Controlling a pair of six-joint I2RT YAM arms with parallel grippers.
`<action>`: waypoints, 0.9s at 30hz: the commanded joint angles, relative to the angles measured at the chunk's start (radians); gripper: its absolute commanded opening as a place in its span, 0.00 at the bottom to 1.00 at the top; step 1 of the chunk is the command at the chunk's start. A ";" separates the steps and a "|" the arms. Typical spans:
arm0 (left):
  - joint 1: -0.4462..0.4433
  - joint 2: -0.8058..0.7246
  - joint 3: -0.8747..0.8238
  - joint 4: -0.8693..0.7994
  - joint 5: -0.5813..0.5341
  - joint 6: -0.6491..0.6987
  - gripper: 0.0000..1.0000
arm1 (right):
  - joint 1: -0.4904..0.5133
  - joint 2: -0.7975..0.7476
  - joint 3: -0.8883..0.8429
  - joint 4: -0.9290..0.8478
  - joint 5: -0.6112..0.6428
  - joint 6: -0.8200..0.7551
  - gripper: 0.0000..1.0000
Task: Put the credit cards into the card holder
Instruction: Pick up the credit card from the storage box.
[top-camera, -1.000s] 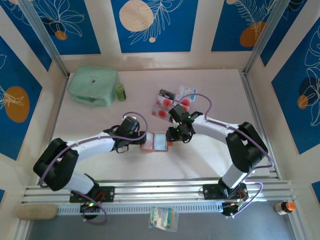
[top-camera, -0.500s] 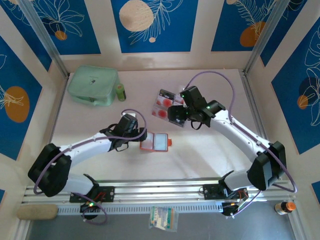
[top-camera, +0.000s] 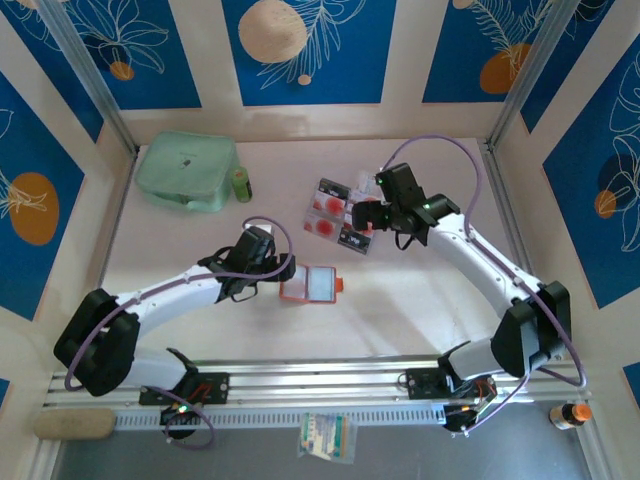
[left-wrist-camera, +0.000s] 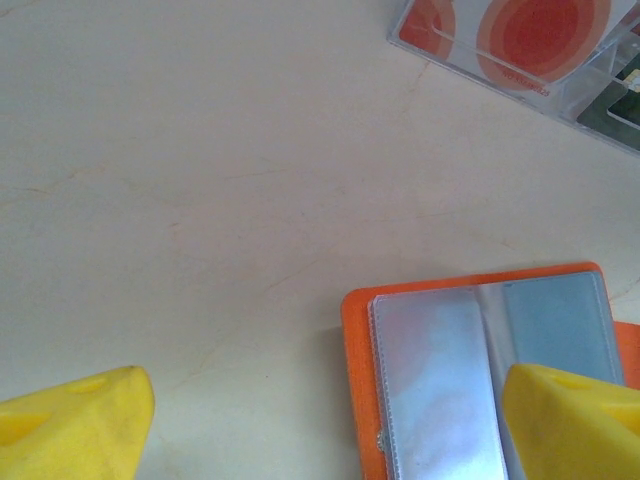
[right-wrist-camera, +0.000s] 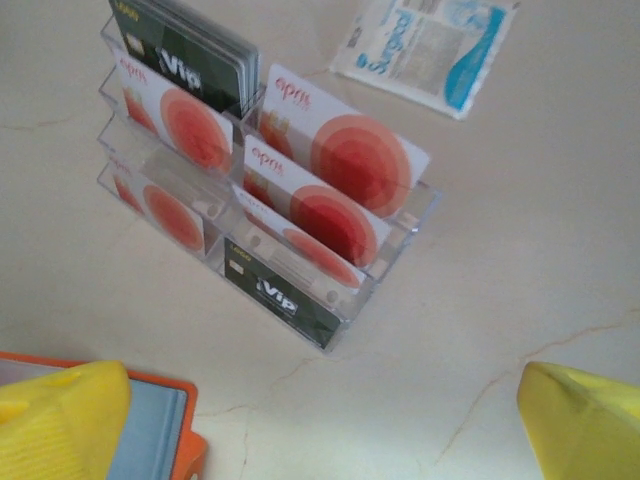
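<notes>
**Right arm lines up on the card rack**

The right gripper (right-wrist-camera: 320, 440) hangs over the clear rack (right-wrist-camera: 405, 240), fingers spread wide with nothing between them. The credit cards (right-wrist-camera: 350, 165) stand upright in the rack's stepped rows, just ahead of the fingers and a touch to their left. Their long edges run along the rows, slanting across the wrist view. This arm is plainly the nearer one. My read is that the pick turns on squaring the jaws across a card's thin faces.

The card holder (left-wrist-camera: 440, 380) lies open and flat on the table (left-wrist-camera: 200, 200), sleeves up, between the two arms. The left gripper (left-wrist-camera: 320, 430) hovers at its edge, fingers also wide apart and pinching nothing.

There's bare tabletop between rack and holder. A paper sachet (right-wrist-camera: 425, 40) lies beyond the rack.
</notes>
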 joint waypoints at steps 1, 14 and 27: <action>0.011 -0.017 0.022 0.005 0.017 -0.008 0.90 | -0.001 0.061 -0.019 0.025 -0.080 -0.039 0.99; 0.011 -0.009 0.012 0.015 0.019 -0.009 0.90 | 0.014 0.301 0.117 -0.070 -0.123 -0.178 0.59; 0.011 -0.008 0.006 0.013 0.018 -0.008 0.90 | 0.074 0.470 0.255 -0.128 0.057 -0.291 0.40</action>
